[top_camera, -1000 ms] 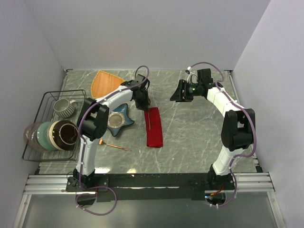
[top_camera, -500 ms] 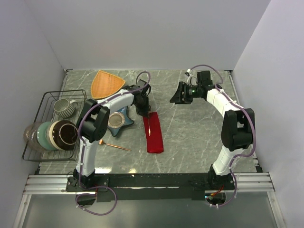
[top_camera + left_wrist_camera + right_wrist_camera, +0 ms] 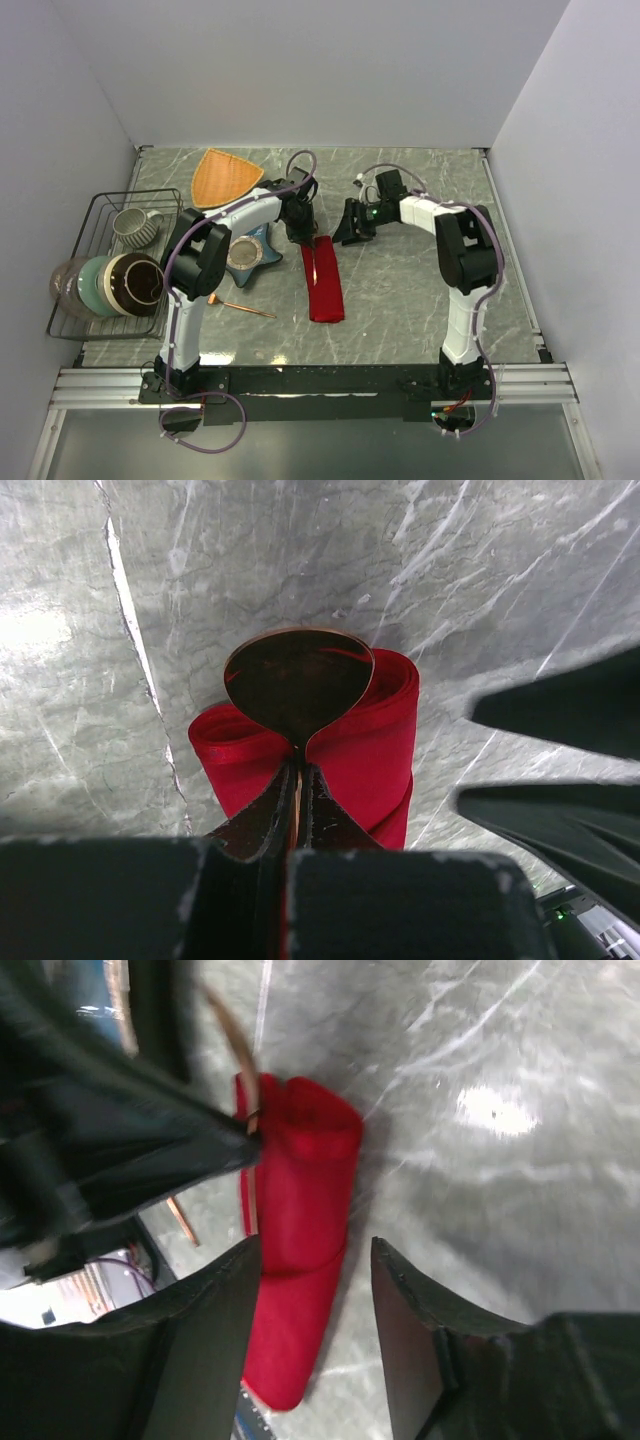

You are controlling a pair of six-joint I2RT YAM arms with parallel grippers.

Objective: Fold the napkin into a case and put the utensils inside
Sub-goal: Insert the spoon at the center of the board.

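The red napkin (image 3: 323, 285) lies in mid-table as a narrow, long case. It also shows in the left wrist view (image 3: 370, 745) and the right wrist view (image 3: 300, 1230). My left gripper (image 3: 304, 233) is at the case's far end, shut on a copper spoon. The spoon's bowl (image 3: 298, 675) hangs over the case's open end. A thin copper line (image 3: 316, 263) runs along the case; I cannot tell whether it is another utensil. My right gripper (image 3: 345, 231) is open and empty just right of the far end, with the case showing between its fingers (image 3: 420, 1340). A copper utensil (image 3: 243, 307) lies on the table left of the case.
A blue star-shaped dish (image 3: 245, 252) sits left of the case. An orange triangular plate (image 3: 222, 175) is at the back left. A wire rack (image 3: 97, 205) at the left edge holds a mug (image 3: 133, 225) and several bowls. White walls enclose the table.
My right gripper has swung left from the back right to beside the case's far end. My left gripper and the case shifted slightly toward the near side, then held still.
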